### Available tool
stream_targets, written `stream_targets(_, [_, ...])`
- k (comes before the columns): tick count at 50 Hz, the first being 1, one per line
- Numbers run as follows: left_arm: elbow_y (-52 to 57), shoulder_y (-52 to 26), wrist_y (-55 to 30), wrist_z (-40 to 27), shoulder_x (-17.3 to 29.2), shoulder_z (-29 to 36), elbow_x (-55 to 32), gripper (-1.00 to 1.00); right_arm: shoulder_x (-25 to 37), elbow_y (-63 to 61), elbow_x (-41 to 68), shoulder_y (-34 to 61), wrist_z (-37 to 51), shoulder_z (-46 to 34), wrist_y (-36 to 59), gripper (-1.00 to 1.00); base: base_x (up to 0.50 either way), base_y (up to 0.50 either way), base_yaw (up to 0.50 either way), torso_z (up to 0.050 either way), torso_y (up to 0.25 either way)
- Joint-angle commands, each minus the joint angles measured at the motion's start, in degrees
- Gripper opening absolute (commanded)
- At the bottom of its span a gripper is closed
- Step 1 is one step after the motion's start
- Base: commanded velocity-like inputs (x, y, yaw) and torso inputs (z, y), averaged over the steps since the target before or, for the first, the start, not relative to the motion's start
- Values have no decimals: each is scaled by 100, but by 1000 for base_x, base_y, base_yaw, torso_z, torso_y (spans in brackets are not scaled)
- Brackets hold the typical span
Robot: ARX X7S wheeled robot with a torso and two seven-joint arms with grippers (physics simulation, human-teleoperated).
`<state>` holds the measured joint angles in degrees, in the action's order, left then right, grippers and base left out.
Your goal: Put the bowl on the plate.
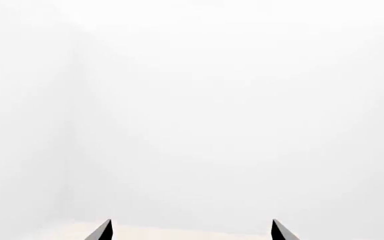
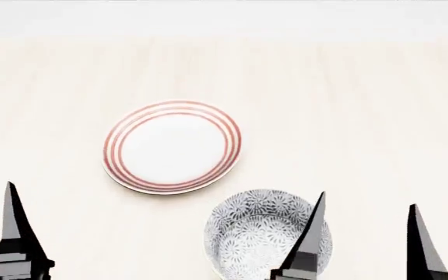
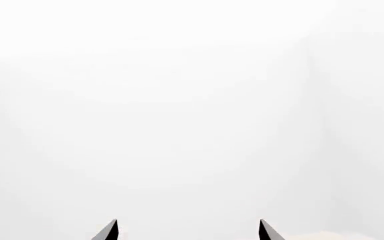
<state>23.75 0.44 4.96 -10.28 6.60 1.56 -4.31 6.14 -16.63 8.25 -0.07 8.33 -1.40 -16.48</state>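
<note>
The plate (image 2: pixel 172 146), white with three red rings, lies flat on the pale table, left of the middle in the head view. The bowl (image 2: pixel 259 233), patterned grey-blue, stands upright nearer to me, to the plate's lower right and apart from it. My right gripper (image 2: pixel 368 230) is open. Its left finger (image 2: pixel 311 233) shows in front of the bowl's right side, and nothing is between the fingers. Only one finger (image 2: pixel 12 227) of my left arm shows, at the lower left. The left gripper (image 1: pixel 192 224) and the right gripper (image 3: pixel 188 224) both face blank white wall with their tips wide apart.
The pale wooden table (image 2: pixel 364 105) runs back to a white wall (image 2: pixel 224 17). A thin strip of table edge (image 1: pixel 192 234) shows between the left fingertips. Nothing else stands on the table in the head view.
</note>
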Motion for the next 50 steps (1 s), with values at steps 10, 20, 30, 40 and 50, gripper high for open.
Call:
stream_targets(10, [346,11,221,-158,50,-98,-2,100,78,-259,-73,-35,12,-16,-378,100,500,0,0,0,0])
stream_targets(20, [267,10,15,-185,104,10,-145,100,153,-247,-90,-60,34,-141,-360,100,417,0,0,0,0])
stream_targets(30, [199,-300,-2504,86,136,562,-1369,100,201,-319,-176,-107,106,-217,-389,100,0,0,0,0,0])
stream_targets(40, [23,-981,-4447,153,-156,624,-2798,100,241,-263,-164,-93,181,-244,-410,100,0,0,0,0,0])
stream_targets(50, [-109,-1464,-6133,-418,-520,224,-4593,100,285,-273,-128,-83,271,-229,-437,100,0,0,0,0,0])
